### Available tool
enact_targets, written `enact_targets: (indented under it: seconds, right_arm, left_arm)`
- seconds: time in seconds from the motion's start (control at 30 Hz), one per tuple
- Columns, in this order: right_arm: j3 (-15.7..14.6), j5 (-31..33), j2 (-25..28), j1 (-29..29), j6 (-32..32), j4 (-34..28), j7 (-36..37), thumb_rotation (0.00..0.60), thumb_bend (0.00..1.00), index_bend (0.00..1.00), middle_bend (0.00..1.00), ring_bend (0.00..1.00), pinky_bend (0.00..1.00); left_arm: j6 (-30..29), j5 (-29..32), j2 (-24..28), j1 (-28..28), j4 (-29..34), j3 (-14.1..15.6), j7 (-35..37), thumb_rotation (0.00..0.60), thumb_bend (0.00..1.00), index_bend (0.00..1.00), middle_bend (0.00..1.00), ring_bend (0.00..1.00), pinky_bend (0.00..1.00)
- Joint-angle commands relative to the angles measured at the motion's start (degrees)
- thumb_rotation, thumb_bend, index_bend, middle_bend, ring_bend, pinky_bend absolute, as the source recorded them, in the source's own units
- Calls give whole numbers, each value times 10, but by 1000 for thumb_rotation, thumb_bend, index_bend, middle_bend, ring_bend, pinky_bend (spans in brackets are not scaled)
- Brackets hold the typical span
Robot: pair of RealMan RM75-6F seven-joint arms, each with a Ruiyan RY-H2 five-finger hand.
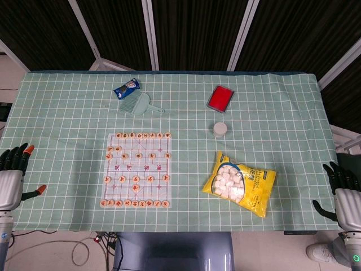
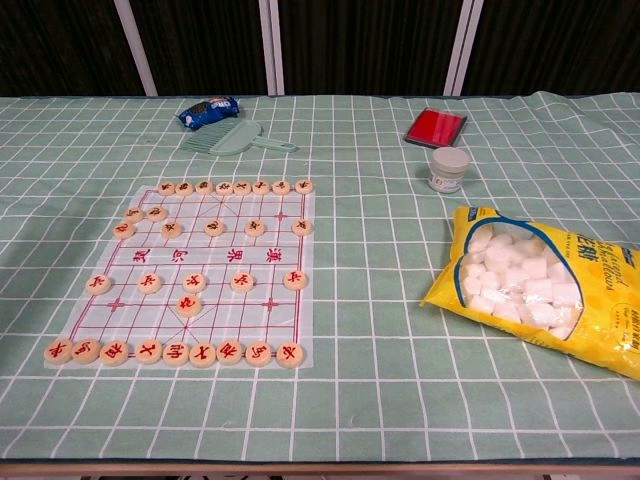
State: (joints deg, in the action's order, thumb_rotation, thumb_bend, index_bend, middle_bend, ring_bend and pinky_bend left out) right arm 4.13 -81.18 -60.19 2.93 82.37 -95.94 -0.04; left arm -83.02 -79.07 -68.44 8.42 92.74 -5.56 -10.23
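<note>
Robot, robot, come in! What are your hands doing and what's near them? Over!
Left hand open, holding nothing, at table edge. Right hand open, holding nothing. Chess board nearest left; yellow snack bag nearest right. Nothing between.

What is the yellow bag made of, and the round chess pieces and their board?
The yellow marshmallow bag looks like thin glossy plastic: it crinkles, shines, and has a clear window. The chess pieces look like pale wood or maybe plastic, smooth discs with painted characters. The chess board seems a flat, thin see-through plastic sheet.

Left hand with silver-grey back, black fingers, orange fingertips, right hand silver-grey, black fingers
</note>
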Motion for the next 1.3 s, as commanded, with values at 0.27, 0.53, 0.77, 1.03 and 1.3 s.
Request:
enact_targets:
  seconds: [0.27,0.53,0.77,1.03,1.3]
  right_arm:
    - [0,0,0,0,0,-2,-1,600,302,0,0,0,0]
    - [1,6,-1,0,-2,-3,-5,600,302,0,0,0,0]
    - [0,5,-1,0,-2,-5,-8,600,301,0,0,0,0]
    - [1,8,0,0,-4,-3,-5,600,301,0,0,0,0]
    - [1,7,1,0,-5,-5,-3,600,301,0,0,0,0]
  left_arm:
    - [0,0,1,-1,1,0,1,600,0,0,0,0,17]
    - [5,5,1,1,0,-1,2,600,0,0,0,0,17]
    - [2,1,4,-1,2,1,6,600,0,0,0,0,17]
    - [7,0,5,2,5,2,-2,600,0,0,0,0,18]
    - [19,-49,5,32,7,8,-72,600,0,18,272,260,388]
